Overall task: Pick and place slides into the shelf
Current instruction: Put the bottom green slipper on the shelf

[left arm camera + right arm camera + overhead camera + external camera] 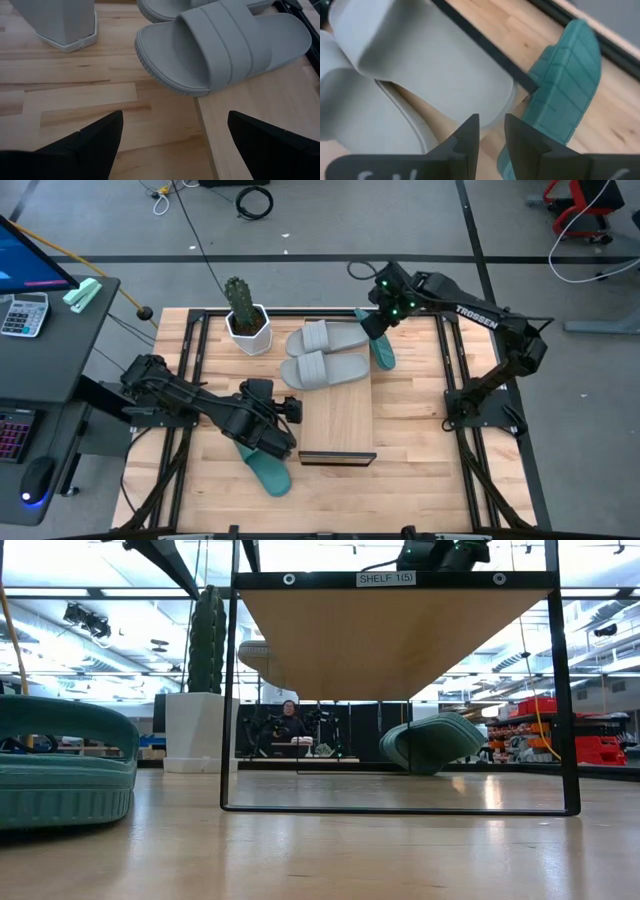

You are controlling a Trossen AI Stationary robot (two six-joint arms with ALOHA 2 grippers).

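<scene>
Right gripper (377, 320), fingers narrowly apart and empty, is hovering by the tilted teal slide (381, 345) beside the shelf (338, 415); looking light, rubbery, bendy, best pinched at strap; left gripper (290, 412) is gaping idle.

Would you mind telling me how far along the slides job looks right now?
Done: two grey slides lie on the shelf. In hand: the right gripper is at a tilted teal slide beside the shelf's far end. Left: the teal slide near the open left gripper.
</scene>
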